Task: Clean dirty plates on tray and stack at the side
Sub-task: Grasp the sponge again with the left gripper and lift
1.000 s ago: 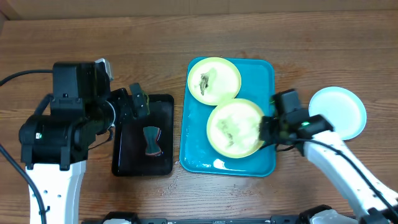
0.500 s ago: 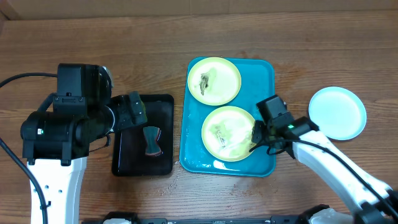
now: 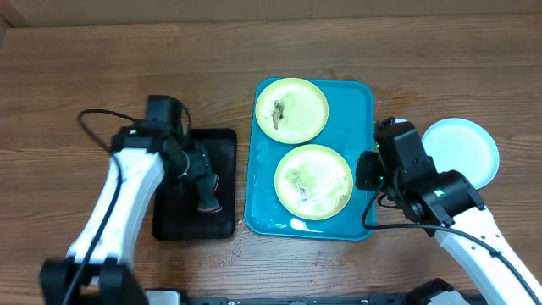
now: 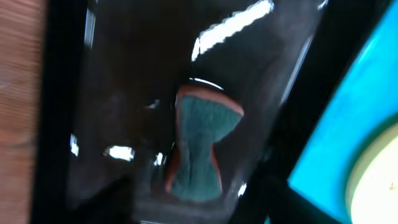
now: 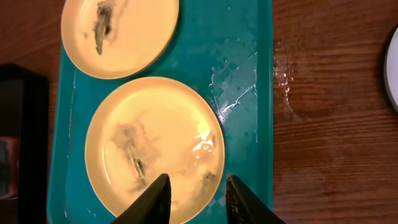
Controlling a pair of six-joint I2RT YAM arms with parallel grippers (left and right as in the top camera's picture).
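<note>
overhead: the blue tray (image 3: pixel 364 110) sits at frame centre on the wood table (image 3: pixel 85 68). upper plate (image 3: pixel 291 109) is in the tray's top left, smeared. lower plate (image 3: pixel 313 181) lies just below it in the tray, smeared and apart from the upper one. 1.0 s ago it sat further right and overlapped the upper plate's rim; since 0.5 s ago it has not shifted. the third plate (image 3: pixel 464 151) rests on the table right of the tray, same spot as before. the right gripper (image 3: pixel 364 174) is at the tray's right rim, off the lower plate; 0.5 s ago it was at that plate's right edge. the left gripper (image 3: pixel 201 169) is over the black tray (image 3: pixel 174 216), just above the sponge (image 3: pixel 207 193). 0.5 s ago it was at that tray's top left. the sponge is unmoved.

left wrist: blurred. the sponge (image 4: pixel 202 149), teal with a reddish edge and waisted, lies flat in the black tray (image 4: pixel 124 74). the blue tray (image 4: pixel 348 124) and a plate rim are at the right edge. dark smears low in frame may be the fingers; cannot tell how far apart they are, or whether they touch the sponge.

right wrist: the right gripper (image 5: pixel 198 199) has its fingers (image 5: pixel 157 200) spread with nothing between them, over the lower right rim of the lower plate (image 5: pixel 149 149). upper plate (image 5: pixel 121 34) is at top left. water streaks show on the blue tray (image 5: pixel 249 50) and on the table (image 5: pixel 323 124). the third plate (image 5: pixel 393 68) is a sliver at the right edge.
</note>
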